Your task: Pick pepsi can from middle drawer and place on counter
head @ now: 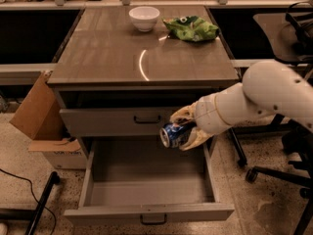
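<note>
The pepsi can, blue with a silver end, is held sideways in my gripper, which is shut on it. The gripper is in the air above the open drawer, in front of the right part of the closed upper drawer front. My white arm reaches in from the right. The drawer's grey floor shows nothing on it. The counter lies above and behind the gripper.
A white bowl and a green snack bag sit at the back of the counter. A cardboard box stands left of the cabinet. Office chairs stand at the right. A dark bar lies on the floor at lower left.
</note>
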Available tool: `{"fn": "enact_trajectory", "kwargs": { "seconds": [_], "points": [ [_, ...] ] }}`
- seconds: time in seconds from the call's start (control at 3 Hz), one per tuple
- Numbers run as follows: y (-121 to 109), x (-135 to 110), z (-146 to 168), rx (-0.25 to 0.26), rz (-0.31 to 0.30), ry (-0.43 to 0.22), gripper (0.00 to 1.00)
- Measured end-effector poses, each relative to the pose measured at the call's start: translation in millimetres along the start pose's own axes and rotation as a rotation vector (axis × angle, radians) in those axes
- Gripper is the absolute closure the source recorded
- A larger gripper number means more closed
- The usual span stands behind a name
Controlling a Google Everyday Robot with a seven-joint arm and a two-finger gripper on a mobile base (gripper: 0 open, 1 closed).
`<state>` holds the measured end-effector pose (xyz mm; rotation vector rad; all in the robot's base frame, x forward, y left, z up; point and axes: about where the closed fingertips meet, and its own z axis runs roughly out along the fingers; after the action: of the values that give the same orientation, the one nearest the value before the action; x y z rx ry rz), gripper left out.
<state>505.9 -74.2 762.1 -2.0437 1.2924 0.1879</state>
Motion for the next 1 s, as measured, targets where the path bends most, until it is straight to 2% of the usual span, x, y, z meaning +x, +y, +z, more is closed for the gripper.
{"fn": "enact_trajectory", "kwargs": {
  "seconds": [0.33,0.67,1.0],
  "points": [
    [-11,-16,-32,0.049,-0.065,0.036,1.00],
    [-11,-16,-35,0.052,-0.071,0.040,1.00],
    [-25,-22,-39,0.037,-0.082,0.046,1.00]
  ]
}}
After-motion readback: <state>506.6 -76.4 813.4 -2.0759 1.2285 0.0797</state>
